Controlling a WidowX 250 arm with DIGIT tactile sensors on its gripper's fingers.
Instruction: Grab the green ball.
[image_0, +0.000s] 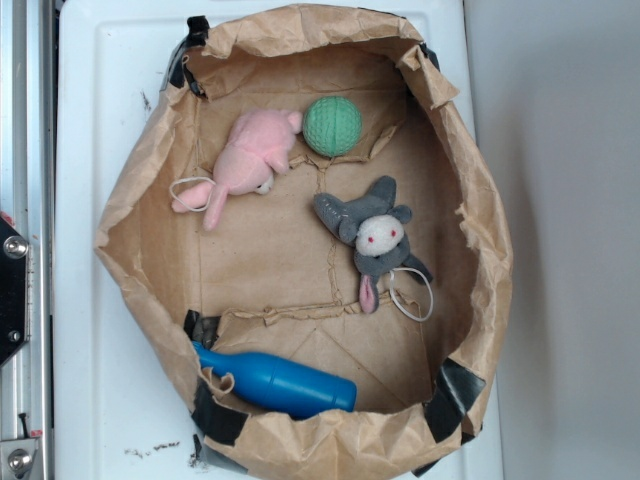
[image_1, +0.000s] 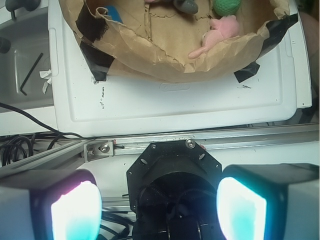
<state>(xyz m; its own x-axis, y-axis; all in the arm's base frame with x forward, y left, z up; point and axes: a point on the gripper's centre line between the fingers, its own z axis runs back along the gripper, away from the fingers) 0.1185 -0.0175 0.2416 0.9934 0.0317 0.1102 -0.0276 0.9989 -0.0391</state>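
The green ball (image_0: 333, 126) is a small mint-green knitted ball lying at the back of the brown paper-lined bin (image_0: 150, 190), right beside the pink plush animal (image_0: 245, 160). In the wrist view only the ball's lower part (image_1: 227, 6) shows at the top edge, next to the pink plush (image_1: 217, 32). My gripper (image_1: 159, 205) is open, its two glowing pads (image_1: 75, 212) wide apart with nothing between them. It hovers well outside the bin, over the robot's own base and the metal rail. The gripper does not show in the exterior view.
A grey plush rabbit with a white face (image_0: 375, 238) lies at the bin's middle right. A blue bottle (image_0: 275, 382) lies along the bin's near wall. The bin sits on a white board (image_1: 175, 100). A metal rail (image_1: 200, 142), cables and an Allen key (image_1: 30, 72) lie beyond.
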